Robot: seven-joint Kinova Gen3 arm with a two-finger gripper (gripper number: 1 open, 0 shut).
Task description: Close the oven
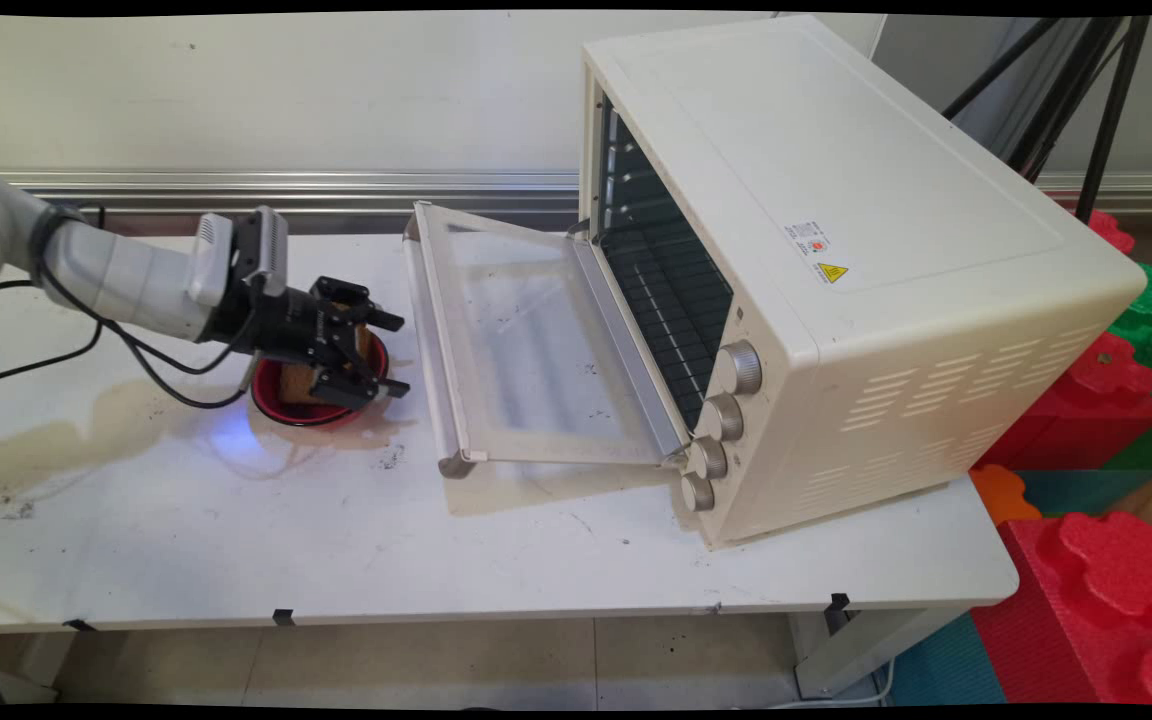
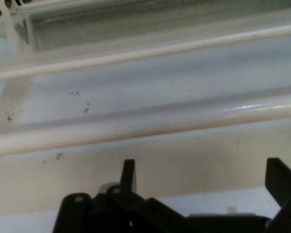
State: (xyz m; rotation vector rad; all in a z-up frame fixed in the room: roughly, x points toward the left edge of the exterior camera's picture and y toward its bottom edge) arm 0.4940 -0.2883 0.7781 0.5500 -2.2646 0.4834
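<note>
I see a cream toaster oven [image 1: 866, 270] on the white table [image 1: 336, 540], its glass door [image 1: 526, 340] folded down flat. Left of the door sits a red bowl [image 1: 281, 405] with a brown slice [image 1: 298, 382] in it. My gripper [image 1: 398, 355] hovers over the bowl, fingers spread wide, holding nothing, and points at the door.

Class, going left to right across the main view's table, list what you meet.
hand above the red bowl → open oven door → oven knobs → oven body → red foam blocks.
</note>
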